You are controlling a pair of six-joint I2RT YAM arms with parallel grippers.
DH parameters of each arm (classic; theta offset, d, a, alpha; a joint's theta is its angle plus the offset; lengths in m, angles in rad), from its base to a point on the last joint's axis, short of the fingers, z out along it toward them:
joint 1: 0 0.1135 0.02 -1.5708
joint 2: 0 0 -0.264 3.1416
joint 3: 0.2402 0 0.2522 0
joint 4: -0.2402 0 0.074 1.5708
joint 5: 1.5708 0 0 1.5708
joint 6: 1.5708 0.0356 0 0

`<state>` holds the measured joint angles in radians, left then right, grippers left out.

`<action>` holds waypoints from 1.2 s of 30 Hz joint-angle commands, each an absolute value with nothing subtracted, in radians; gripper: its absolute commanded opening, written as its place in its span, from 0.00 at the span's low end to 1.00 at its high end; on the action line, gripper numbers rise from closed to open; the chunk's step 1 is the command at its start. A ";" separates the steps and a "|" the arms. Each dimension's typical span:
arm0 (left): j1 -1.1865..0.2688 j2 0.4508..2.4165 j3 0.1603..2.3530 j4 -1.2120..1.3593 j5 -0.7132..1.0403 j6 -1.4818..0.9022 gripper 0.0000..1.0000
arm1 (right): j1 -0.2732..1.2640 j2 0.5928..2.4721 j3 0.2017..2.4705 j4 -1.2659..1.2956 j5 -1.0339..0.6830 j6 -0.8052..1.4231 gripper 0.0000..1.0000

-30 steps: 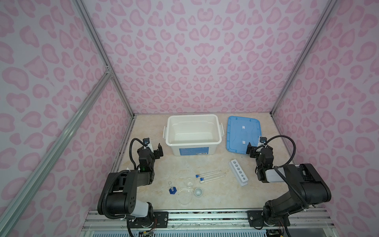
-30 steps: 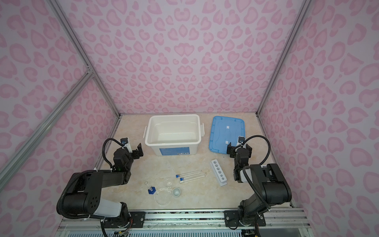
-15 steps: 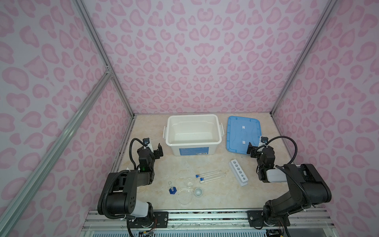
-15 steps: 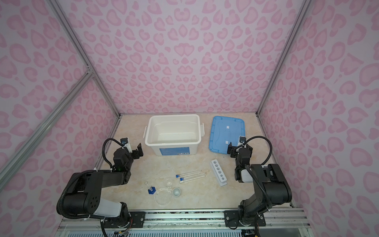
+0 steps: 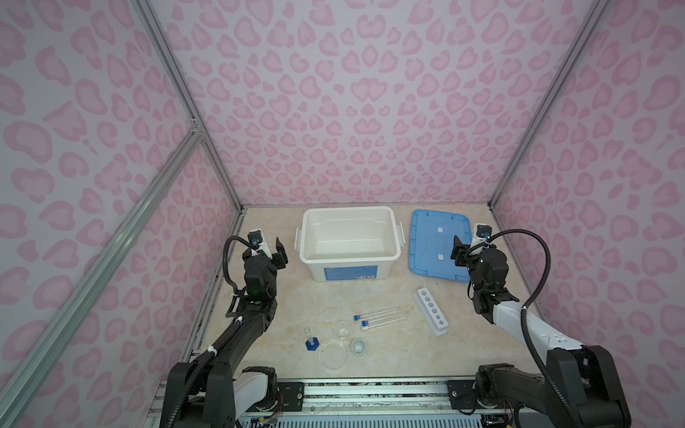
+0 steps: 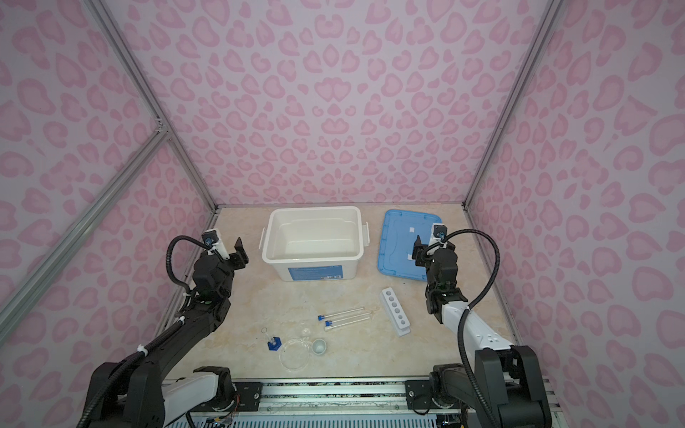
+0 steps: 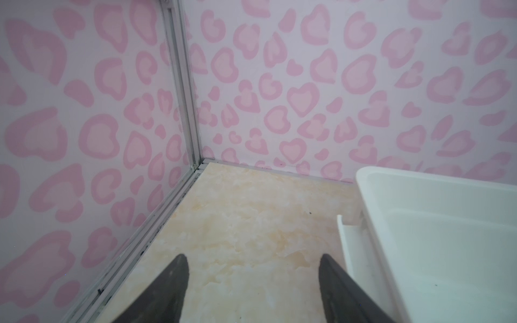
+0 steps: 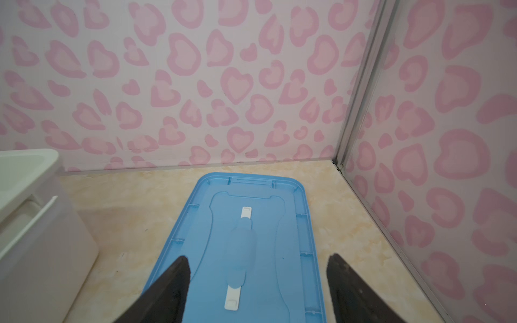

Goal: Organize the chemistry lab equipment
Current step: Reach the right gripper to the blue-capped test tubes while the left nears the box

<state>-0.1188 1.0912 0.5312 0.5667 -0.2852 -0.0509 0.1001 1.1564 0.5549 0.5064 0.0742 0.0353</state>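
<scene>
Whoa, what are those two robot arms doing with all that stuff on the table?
Two robot arms are about to tidy up science gear, but neither holds anything yet. The left gripper hangs open beside the white bin, and the right gripper hangs open above the blue lid. Two test tubes lie flat on the table next to the white rack, whose holes are empty. A little cylinder, a round dish and a small cup sit near the front.
</scene>
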 commanded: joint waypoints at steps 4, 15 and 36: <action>-0.264 0.985 0.695 0.287 -0.188 0.074 0.74 | 0.164 1.054 0.658 0.110 -0.109 0.105 0.74; -0.383 1.062 0.875 0.000 0.089 0.020 0.72 | 0.636 1.069 0.928 -0.598 -0.120 -0.195 0.65; -0.391 0.914 0.739 -0.011 0.189 -0.147 0.72 | 0.841 1.589 1.115 -0.687 -0.095 -0.530 0.48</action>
<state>-0.3920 0.9291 0.7502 -0.0128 0.2115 -0.1310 0.8379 1.5539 1.1042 -0.6552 -0.0845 -0.4568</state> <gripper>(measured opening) 0.722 0.486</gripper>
